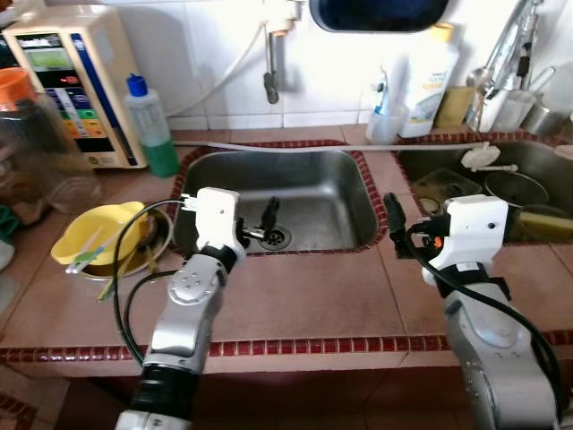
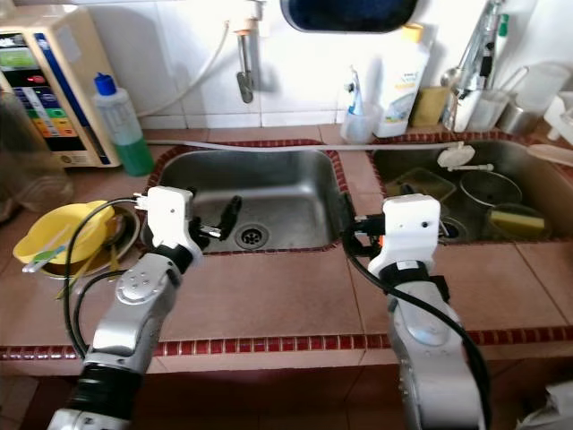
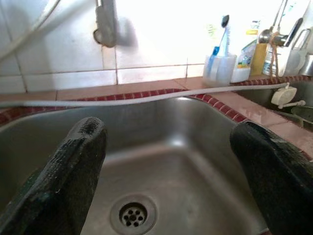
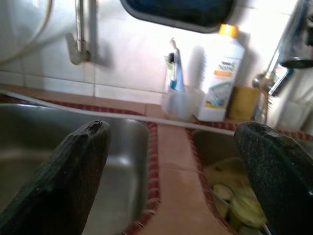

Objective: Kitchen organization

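Head views: left hand [image 1: 258, 224], fingers parted and holding nothing, at the front rim of the steel sink [image 1: 313, 179]; right hand [image 1: 392, 219] over the tiled table [image 1: 304, 296] between that sink and the second sink [image 1: 537, 166], grip cannot be told here. Yellow bowl [image 1: 94, 235] at far left, green bottle [image 1: 150, 127] behind it. Left wrist view: fingers [image 3: 68, 181] spread above the drain [image 3: 133, 214]. Right wrist view: fingers [image 4: 68, 176] spread wide, white bottle [image 4: 220, 78] and toothbrush cup [image 4: 178, 103] against the wall.
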